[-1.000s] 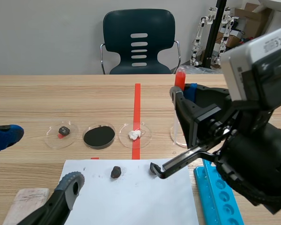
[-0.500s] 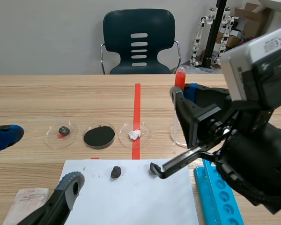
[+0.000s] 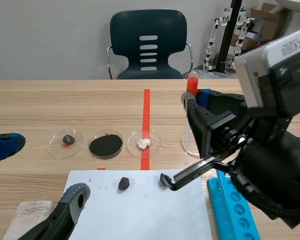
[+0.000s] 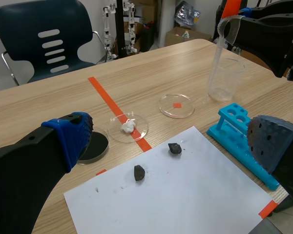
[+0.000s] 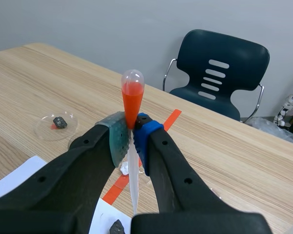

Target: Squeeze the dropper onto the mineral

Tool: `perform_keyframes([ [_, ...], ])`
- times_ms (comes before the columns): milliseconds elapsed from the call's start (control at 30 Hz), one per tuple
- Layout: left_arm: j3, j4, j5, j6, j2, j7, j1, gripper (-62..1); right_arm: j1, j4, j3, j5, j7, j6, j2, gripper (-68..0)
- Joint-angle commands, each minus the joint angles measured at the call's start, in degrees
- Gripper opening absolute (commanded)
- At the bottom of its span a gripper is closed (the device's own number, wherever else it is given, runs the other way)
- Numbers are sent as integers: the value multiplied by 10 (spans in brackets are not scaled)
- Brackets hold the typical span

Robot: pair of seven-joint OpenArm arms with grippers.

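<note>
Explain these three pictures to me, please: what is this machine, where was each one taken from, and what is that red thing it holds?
It is a robot with two black arms, each ending in a two-fingered pincer. One picture looks across the table from between the arms. The other two come from cameras on the wrists, looking past each pincer. The right pincer is shut on a dropper with a red-filled bulb, held upright. The left pincer is open and holds nothing. On the wooden table lie a white paper sheet with two dark mineral pieces, some clear dishes holding samples, a blue tube rack and a clear beaker.
</note>
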State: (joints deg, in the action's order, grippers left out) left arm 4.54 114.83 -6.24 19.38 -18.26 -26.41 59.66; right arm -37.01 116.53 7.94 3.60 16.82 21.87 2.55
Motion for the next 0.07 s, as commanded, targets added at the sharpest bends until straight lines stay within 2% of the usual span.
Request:
perform_keyframes([
  [0, -1, 3, -4, 1, 1, -8, 2, 14, 5, 12, -2, -6, 11, 0, 3, -664],
  [33, -1, 3, -4, 1, 1, -8, 2, 14, 5, 12, -2, -6, 11, 0, 3, -664],
])
